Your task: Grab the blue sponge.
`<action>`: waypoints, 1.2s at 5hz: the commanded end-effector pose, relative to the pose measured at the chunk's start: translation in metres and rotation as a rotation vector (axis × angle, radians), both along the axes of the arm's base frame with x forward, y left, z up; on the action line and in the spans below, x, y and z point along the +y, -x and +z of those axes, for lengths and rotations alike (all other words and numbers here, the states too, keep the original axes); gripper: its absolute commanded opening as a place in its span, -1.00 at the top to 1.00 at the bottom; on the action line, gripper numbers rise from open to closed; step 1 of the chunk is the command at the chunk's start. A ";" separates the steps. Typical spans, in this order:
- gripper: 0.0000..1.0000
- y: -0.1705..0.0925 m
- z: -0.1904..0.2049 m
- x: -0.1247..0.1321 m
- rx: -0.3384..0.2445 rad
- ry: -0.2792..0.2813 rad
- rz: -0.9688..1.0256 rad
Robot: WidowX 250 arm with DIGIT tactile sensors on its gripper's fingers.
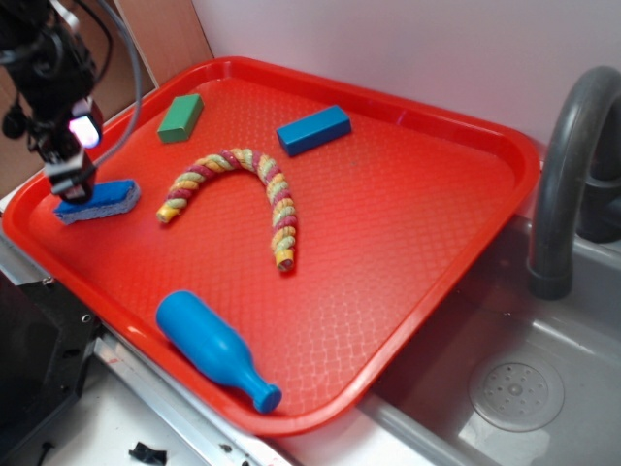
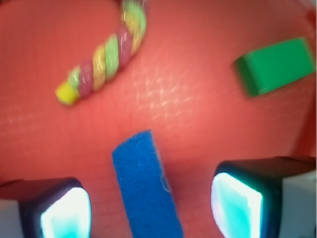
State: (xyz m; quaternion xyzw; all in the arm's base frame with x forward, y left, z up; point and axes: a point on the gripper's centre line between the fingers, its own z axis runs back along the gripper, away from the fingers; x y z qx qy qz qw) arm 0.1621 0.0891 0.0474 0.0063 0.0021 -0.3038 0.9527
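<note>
Here, a red plastic tray (image 1: 408,243) rests over a grey sink (image 1: 543,388) and holds every object. Nearest the camera, a blue bottle-shaped toy (image 1: 209,348) lies on its side by the tray's front rim. Beyond it, mid-tray, curves a twisted rope (image 1: 254,189) of pink, yellow and green. At the left rim lies the blue sponge (image 1: 97,200), flat, blue side up; the gripper (image 2: 151,208) hangs right above it, fingers (image 2: 237,203) spread wide with the sponge between them, untouched. Farthest back sit a green block (image 1: 180,117) and a blue rectangular block (image 1: 313,129), well apart.
</note>
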 end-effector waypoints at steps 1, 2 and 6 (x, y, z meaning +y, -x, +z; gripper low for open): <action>-1.00 0.003 -0.028 0.007 0.044 -0.136 -0.008; -0.79 0.004 -0.030 0.003 0.023 -0.195 -0.018; 1.00 -0.023 0.038 -0.013 -0.059 -0.235 0.310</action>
